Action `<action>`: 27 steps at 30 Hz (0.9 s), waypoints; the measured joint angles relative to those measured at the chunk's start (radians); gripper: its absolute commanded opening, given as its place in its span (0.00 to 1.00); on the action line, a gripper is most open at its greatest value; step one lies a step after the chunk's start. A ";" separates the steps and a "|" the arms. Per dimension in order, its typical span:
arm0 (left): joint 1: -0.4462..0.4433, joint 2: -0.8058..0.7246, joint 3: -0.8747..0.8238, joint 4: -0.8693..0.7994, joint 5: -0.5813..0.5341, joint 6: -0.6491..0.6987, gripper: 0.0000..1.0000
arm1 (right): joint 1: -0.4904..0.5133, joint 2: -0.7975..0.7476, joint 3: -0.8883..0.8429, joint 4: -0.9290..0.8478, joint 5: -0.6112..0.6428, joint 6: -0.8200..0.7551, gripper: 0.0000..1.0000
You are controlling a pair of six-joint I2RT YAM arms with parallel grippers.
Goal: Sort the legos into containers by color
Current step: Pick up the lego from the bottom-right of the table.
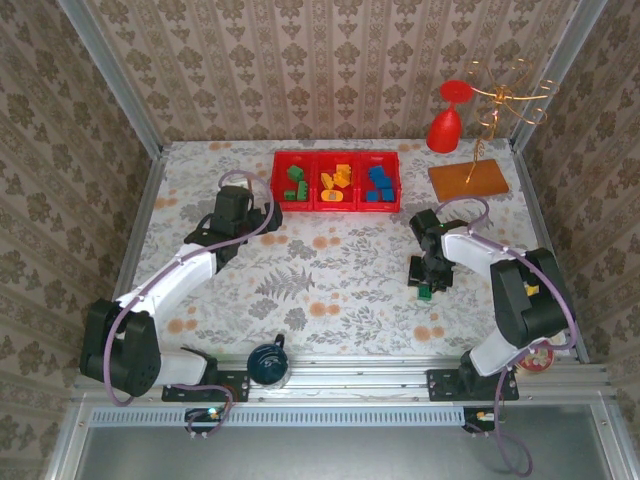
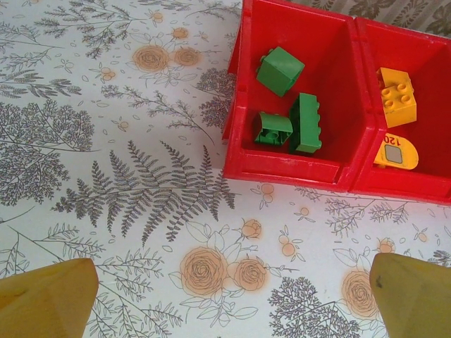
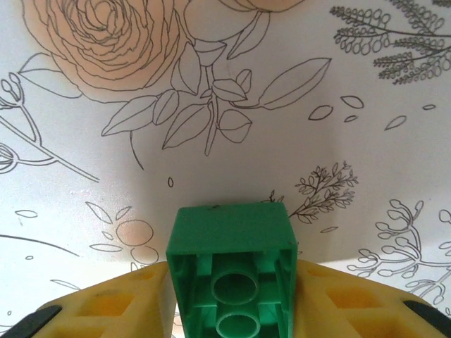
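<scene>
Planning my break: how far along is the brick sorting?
Done: tray holds green, yellow and blue bricks, each colour apart. In hand: right gripper pinches a green brick. To do: binning it.

Rear-centre of table [image 1: 330, 275]: tray [image 1: 337, 208] w/ legos [image 1: 340, 178] inside.

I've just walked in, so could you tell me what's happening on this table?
The right tool is closed on a green lego low over the flowered table. The left tool is open and empty, hovering beside the red tray. The tray's three compartments hold green legos, yellow legos and blue legos, sorted by color.
</scene>
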 measured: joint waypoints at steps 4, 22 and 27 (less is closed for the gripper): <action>0.000 0.000 -0.001 0.001 0.000 -0.003 1.00 | 0.006 0.017 -0.001 0.006 0.000 0.011 0.39; 0.007 0.000 -0.004 0.008 0.000 -0.007 1.00 | 0.121 0.027 0.065 -0.030 0.042 0.041 0.24; 0.007 0.000 -0.014 0.010 0.000 -0.008 1.00 | 0.200 0.028 0.198 -0.070 0.087 0.045 0.23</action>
